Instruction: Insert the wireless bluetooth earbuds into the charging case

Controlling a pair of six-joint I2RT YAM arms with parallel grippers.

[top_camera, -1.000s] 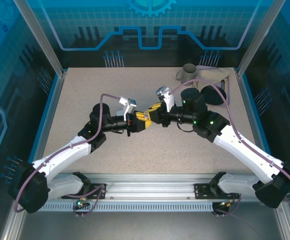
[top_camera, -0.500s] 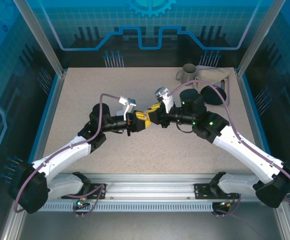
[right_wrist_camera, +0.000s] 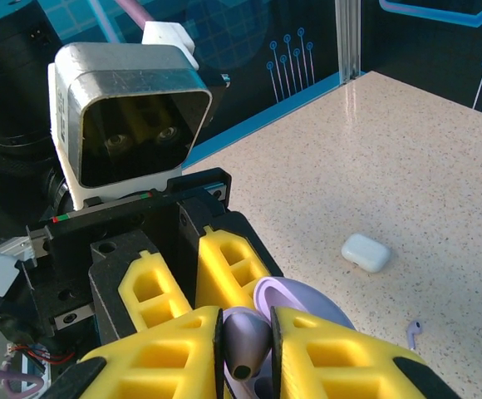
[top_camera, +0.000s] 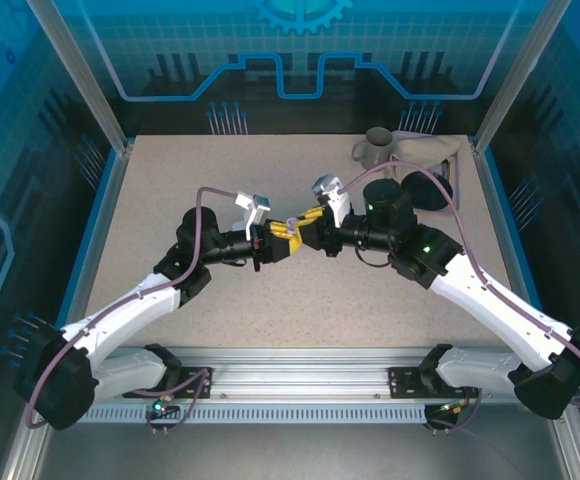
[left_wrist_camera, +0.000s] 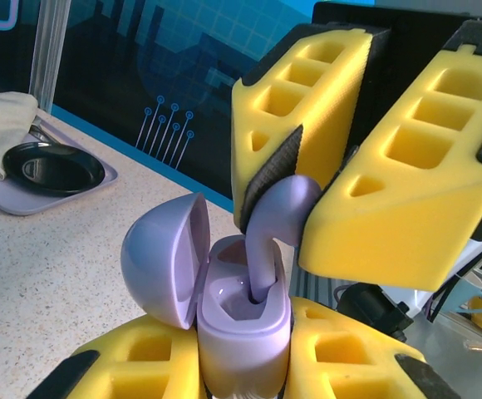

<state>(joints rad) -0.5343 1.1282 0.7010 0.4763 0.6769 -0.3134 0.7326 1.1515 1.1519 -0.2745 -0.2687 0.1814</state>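
Lavender earbud [left_wrist_camera: 284, 202] stem — tip hidden inside case [left_wrist_camera: 243, 331].

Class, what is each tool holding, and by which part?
Left tool: open lavender case, by its base. Right tool: lavender earbud, by its head, stem in the case.

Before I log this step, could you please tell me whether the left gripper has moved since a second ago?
Yes, slightly: in the top view the left gripper, holding the case, has edged left, away from the cup at the back.
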